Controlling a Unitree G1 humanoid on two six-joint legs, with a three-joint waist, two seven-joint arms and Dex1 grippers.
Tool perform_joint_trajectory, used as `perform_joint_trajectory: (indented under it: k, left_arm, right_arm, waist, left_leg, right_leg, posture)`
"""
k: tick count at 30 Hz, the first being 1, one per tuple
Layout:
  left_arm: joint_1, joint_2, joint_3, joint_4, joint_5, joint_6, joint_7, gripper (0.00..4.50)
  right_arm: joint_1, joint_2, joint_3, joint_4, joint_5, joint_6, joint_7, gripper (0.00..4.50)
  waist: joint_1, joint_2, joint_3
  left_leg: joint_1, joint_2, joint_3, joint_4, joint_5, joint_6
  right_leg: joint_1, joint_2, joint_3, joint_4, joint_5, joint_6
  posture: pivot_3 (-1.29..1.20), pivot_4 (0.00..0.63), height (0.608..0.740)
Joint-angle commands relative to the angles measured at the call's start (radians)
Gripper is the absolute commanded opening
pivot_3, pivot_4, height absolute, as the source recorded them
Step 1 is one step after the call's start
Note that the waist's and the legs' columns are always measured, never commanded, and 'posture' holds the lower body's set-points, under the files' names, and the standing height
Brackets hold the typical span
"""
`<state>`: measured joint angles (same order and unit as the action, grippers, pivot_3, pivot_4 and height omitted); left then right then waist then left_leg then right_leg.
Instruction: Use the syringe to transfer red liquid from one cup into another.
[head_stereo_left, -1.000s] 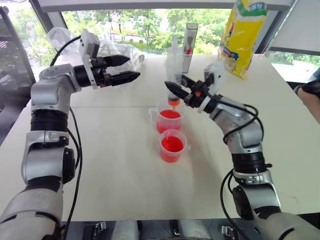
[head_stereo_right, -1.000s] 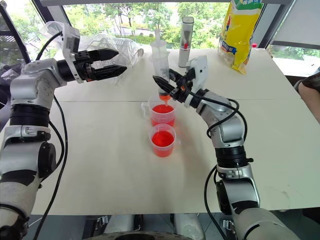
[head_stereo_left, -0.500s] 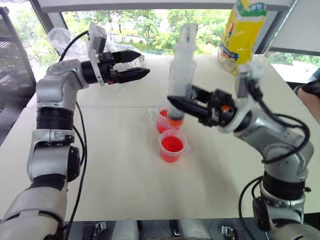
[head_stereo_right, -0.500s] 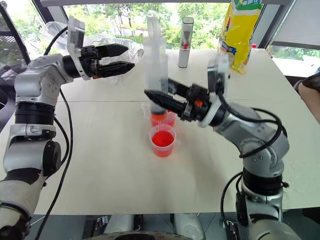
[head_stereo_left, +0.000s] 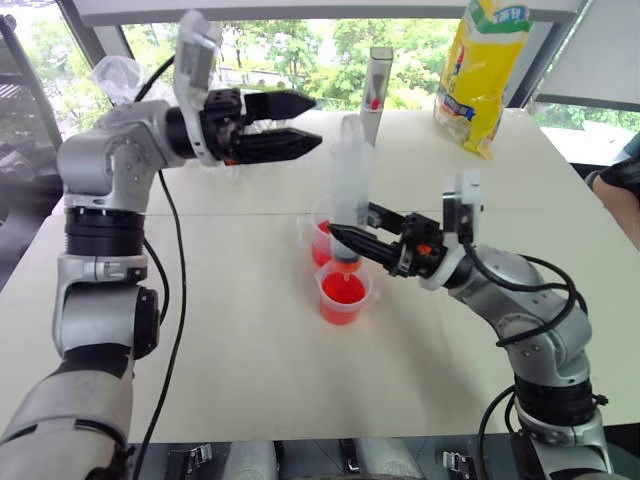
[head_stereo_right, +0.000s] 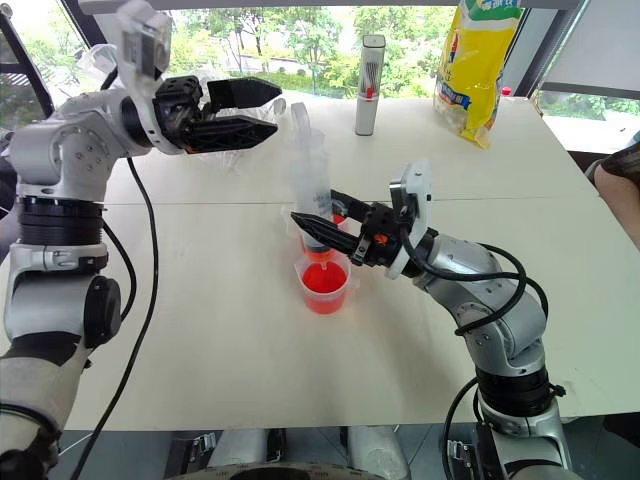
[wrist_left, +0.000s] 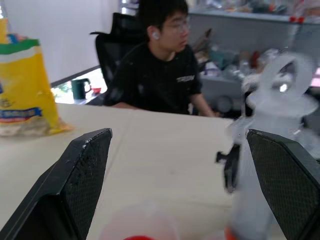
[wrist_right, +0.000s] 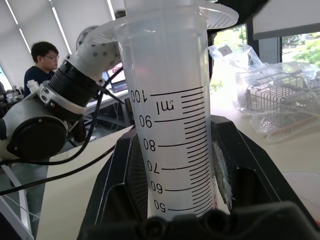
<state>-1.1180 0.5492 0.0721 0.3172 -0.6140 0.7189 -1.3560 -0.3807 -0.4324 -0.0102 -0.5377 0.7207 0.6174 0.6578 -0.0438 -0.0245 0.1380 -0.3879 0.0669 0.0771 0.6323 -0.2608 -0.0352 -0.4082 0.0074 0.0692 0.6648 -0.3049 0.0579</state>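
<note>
The right gripper (head_stereo_left: 345, 240) is clamping the syringe (head_stereo_left: 349, 195) low on its barrel, and the two black fingers are pressing on opposite sides of the clear tube. The syringe is standing almost upright, with the white plunger top pointing up and the short orange-red tip pointing down. The tip is hanging just above the near cup (head_stereo_left: 343, 297), which is holding red liquid (head_stereo_left: 343, 290). The far cup (head_stereo_left: 318, 240) is sitting just behind the near one, partly hidden by the syringe, and it is also showing red liquid inside. In the right wrist view the barrel (wrist_right: 175, 120) is rising between the fingers (wrist_right: 125, 185), and the printed marks are reading from fifty up to one hundred.

The left gripper (head_stereo_left: 300, 122) is hovering above the table (head_stereo_left: 250, 350) with its fingers spread wide and nothing between them. It is pointing toward the plunger top of the syringe, which is lying just beyond its fingertips and a little lower, not touching them. In the left wrist view the plunger top (wrist_left: 282, 95) is appearing near one finger (wrist_left: 285, 175).
</note>
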Motion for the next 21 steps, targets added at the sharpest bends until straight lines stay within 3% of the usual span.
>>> perform_joint_trajectory:
  k: [1, 19, 21]
  left_arm:
    - [-0.052, 0.004, 0.045, -0.04, -0.074, 0.047, -0.003, 4.41]
    - [-0.05, -0.047, -0.042, -0.049, -0.047, 0.003, -0.004, 4.41]
    - [-0.052, -0.054, -0.046, -0.047, -0.046, -0.001, -0.005, 3.89]
  right_arm:
    - [-0.004, -0.001, 0.0, -0.004, -0.019, -0.049, 0.013, 1.4]
    - [-0.016, -0.005, 0.012, 0.008, -0.039, -0.065, 0.018, 1.4]
    - [-0.016, -0.006, 0.012, 0.006, -0.038, -0.063, 0.017, 1.4]
  waist:
    - [0.001, 0.0, 0.0]
    - [0.0, 0.0, 0.0]
    - [0.001, 0.0, 0.0]
  left_leg:
    - [0.0, 0.0, 0.0, 0.0, 0.0, 0.0]
    - [0.0, 0.0, 0.0, 0.0, 0.0, 0.0]
    - [0.0, 0.0, 0.0, 0.0, 0.0, 0.0]
  right_leg:
    - [0.0, 0.0, 0.0, 0.0, 0.0, 0.0]
    - [0.0, 0.0, 0.0, 0.0, 0.0, 0.0]
    - [0.0, 0.0, 0.0, 0.0, 0.0, 0.0]
  posture:
    - [0.0, 0.15, 0.74]
    - [0.0, 0.15, 0.74]
    - [0.0, 0.15, 0.74]
